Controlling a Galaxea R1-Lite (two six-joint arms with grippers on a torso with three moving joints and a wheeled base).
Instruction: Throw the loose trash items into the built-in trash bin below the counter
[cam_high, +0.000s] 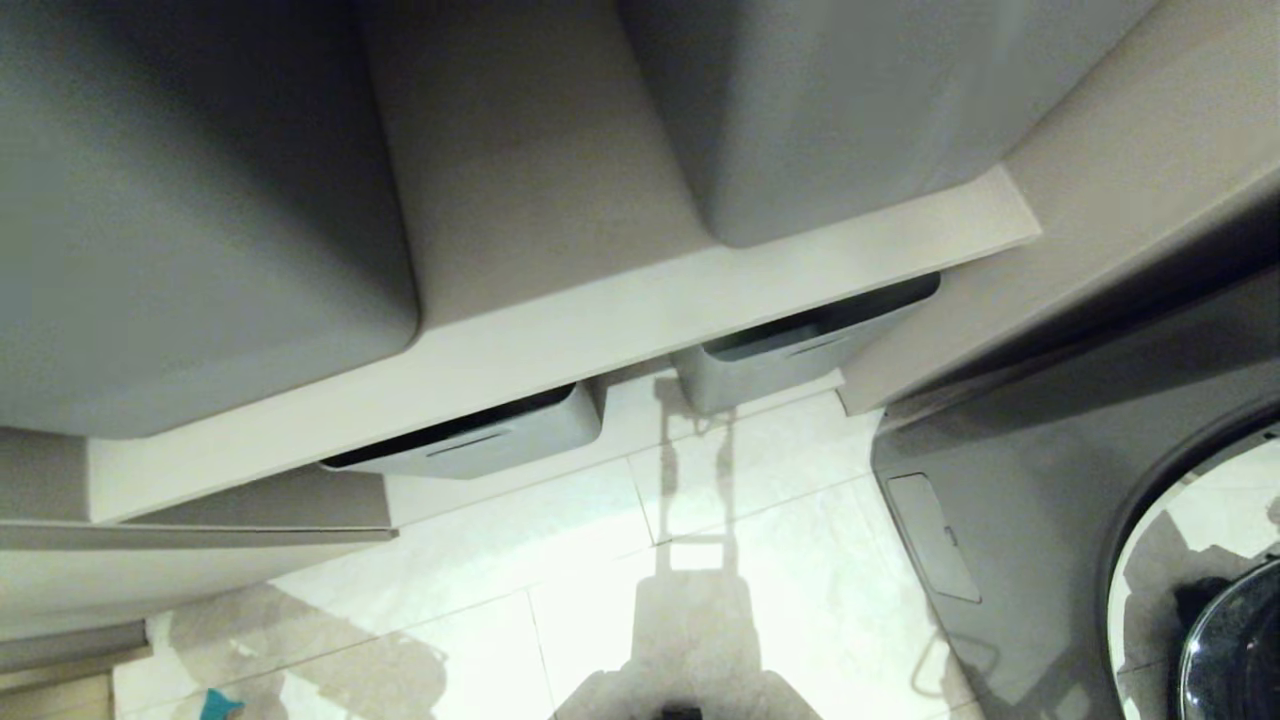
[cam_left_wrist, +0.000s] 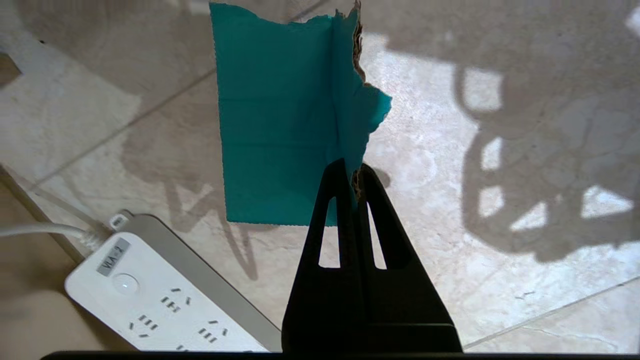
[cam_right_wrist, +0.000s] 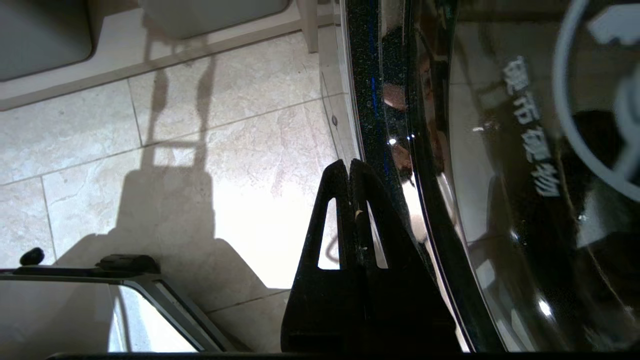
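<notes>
Two black fingers of the left gripper (cam_left_wrist: 353, 175) are pressed together on a torn teal piece of packaging (cam_left_wrist: 280, 115), pinched at its ragged edge, where brown corrugated cardboard is exposed; the piece is held above the pale tiled floor (cam_left_wrist: 500, 310), clear of it. Near the held piece, a white power strip (cam_left_wrist: 150, 295) lies on the floor, and a grey label reading "VLA-2" (cam_left_wrist: 113, 257) can be read beside its round button. The right gripper (cam_right_wrist: 350, 170) is seen with its jaws closed on nothing, just beside a glossy black curved panel (cam_right_wrist: 400, 150) on which white Chinese characters (cam_right_wrist: 530, 125) are printed, too slanted to be read surely. In the head view, grey plastic storage boxes (cam_high: 480, 440) with slot handles are tucked under a beige shelf (cam_high: 600, 320), and a small bit of teal (cam_high: 218, 705) shows at the lower left edge, too small to identify. Neither bin flap nor counter is seen in any view.
</notes>
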